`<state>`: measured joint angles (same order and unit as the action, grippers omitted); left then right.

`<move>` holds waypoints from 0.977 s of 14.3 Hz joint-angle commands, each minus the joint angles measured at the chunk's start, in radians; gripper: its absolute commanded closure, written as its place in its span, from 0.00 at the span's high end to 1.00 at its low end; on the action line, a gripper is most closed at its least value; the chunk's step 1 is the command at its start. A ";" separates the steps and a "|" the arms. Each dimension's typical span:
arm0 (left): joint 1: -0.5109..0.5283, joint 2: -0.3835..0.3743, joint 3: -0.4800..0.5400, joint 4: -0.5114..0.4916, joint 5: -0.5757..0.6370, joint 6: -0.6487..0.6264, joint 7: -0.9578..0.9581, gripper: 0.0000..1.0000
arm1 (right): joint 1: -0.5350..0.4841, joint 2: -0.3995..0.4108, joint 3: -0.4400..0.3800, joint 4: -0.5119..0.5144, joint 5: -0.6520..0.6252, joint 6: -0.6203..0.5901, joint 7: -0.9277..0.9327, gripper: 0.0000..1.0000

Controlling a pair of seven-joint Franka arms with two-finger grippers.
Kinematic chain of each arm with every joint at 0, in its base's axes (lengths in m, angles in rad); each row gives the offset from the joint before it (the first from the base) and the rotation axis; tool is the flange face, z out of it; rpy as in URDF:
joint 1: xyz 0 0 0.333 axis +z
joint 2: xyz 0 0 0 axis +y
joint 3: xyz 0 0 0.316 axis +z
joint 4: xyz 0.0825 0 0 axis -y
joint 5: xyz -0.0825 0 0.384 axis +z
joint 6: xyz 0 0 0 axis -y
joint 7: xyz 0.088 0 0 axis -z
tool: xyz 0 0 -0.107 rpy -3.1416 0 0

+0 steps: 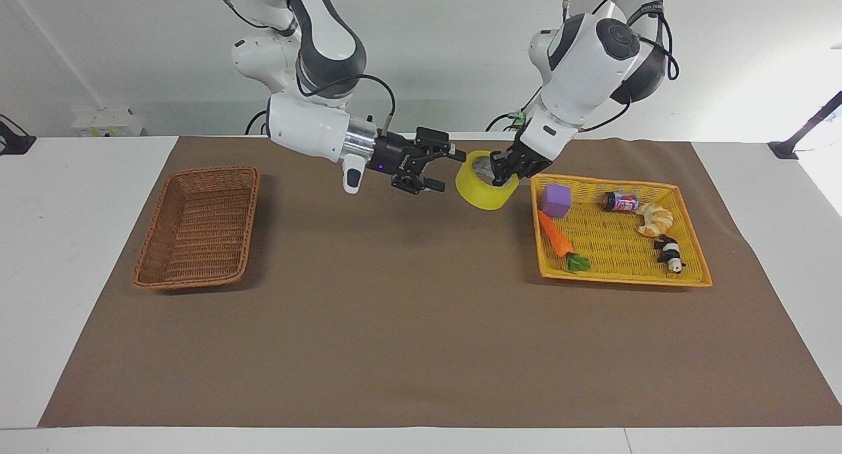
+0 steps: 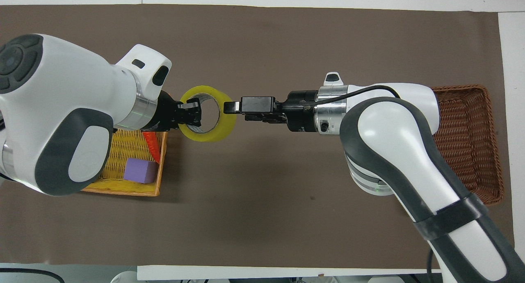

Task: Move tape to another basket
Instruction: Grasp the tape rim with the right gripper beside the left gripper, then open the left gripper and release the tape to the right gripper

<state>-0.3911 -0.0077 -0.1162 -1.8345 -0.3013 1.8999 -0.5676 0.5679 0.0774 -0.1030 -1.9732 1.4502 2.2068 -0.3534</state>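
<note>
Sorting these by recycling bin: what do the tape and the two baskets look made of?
Tape: glossy translucent yellow plastic film, seemingly wound on a white printed core, likely card. Brown basket: matte woven wicker or rattan, with visible strands. Yellow basket: bright, evenly coloured weave, possibly plastic or dyed fibre; hard to tell.

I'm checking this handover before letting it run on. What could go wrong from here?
1. The left gripper holds the tape by one wall only, up in the air over the mat; a nudge from the open right gripper could twist it loose.
2. If the left gripper lets go before the right one has closed on the roll's rim, the tape may drop and roll.
3. The wicker basket sits at the right arm's end of the table, so a weak grasp could slip on the way.
</note>
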 commanded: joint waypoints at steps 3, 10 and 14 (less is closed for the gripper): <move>-0.015 -0.012 0.013 -0.002 -0.013 0.004 -0.025 0.00 | 0.014 -0.008 -0.004 -0.018 0.026 0.021 -0.016 1.00; -0.017 -0.014 0.013 -0.005 -0.013 0.010 -0.026 0.00 | 0.038 -0.007 -0.004 -0.019 0.026 0.030 -0.016 0.99; -0.031 -0.015 0.012 -0.006 -0.013 0.013 -0.037 0.00 | 0.038 -0.007 -0.004 -0.019 0.026 0.031 -0.019 0.85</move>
<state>-0.3982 -0.0077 -0.1165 -1.8347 -0.3013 1.9003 -0.5833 0.6004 0.0779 -0.1044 -1.9782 1.4525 2.2211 -0.3534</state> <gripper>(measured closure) 0.780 0.084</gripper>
